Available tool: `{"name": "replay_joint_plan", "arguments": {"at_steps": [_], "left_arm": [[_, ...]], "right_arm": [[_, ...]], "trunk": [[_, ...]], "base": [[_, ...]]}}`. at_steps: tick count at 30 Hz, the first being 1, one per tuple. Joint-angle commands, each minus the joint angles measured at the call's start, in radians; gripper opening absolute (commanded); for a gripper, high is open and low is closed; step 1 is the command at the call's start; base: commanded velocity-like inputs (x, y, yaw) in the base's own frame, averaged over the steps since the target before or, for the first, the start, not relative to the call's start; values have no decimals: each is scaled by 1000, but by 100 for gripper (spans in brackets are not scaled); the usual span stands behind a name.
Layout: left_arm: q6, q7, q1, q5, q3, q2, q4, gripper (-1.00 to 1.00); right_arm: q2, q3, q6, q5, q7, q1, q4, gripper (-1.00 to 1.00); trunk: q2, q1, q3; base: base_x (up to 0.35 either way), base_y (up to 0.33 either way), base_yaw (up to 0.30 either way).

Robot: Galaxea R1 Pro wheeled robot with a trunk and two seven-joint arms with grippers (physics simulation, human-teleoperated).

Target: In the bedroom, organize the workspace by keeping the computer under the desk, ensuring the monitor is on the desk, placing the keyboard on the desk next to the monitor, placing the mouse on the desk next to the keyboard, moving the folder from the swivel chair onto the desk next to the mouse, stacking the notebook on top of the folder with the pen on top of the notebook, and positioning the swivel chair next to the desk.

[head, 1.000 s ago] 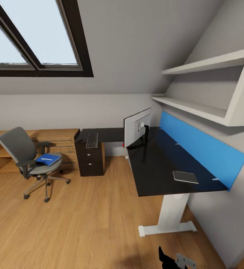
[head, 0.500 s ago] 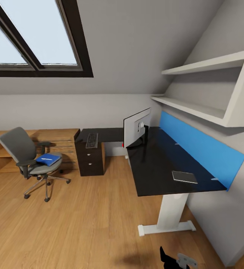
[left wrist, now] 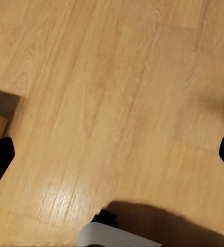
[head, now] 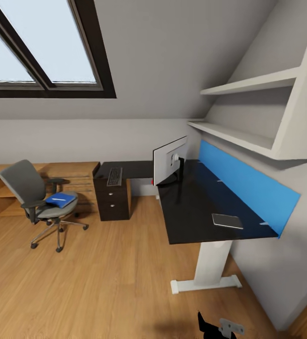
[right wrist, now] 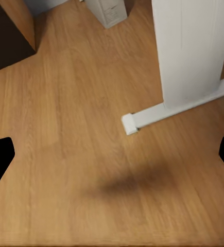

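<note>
Between the earlier pictures and now the whole head view has shifted, so the camera has moved and not the furniture. The desk (head: 191, 207) with the monitor (head: 170, 160) and the notebook (head: 227, 221) now sits a little more to the left and a little higher in the picture, and looks slightly smaller. The white desk leg (head: 210, 268) has shifted the same way. The swivel chair (head: 33, 200) with the blue folder (head: 60, 199) has hardly shifted at all. The dark part of the right arm (head: 217, 327) at the lower edge sits slightly more to the left.
</note>
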Motion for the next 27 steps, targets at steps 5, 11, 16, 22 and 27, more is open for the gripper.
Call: {"name": "replay_joint_plan", "arguments": {"at_steps": [5, 11, 16, 22, 27], "left_arm": [[-5, 6, -1, 9, -8, 1, 0, 100], [-4, 6, -1, 9, -8, 1, 0, 100], [-6, 7, -1, 11, -8, 2, 0, 100], [-7, 6, -1, 11, -8, 2, 0, 100], [-7, 6, -1, 11, -8, 4, 0, 100]], "right_arm": [[1, -7, -2, -6, 10, -1, 2, 100], [0, -6, -3, -6, 10, -1, 1, 100], [-1, -5, -3, -3, 10, -1, 2, 100], [-3, -5, -6, -3, 10, -1, 1, 100], [-11, -7, -29, -4, 10, -1, -8, 100]], "trunk": [[-2, 0, -2], [-2, 0, -2], [-2, 0, -2], [-2, 0, -2], [-2, 0, -2]], "base": [[-228, -229, 0], [-230, -232, 0], [-116, -119, 0], [-18, -19, 0], [-4, -4, 0]]}}
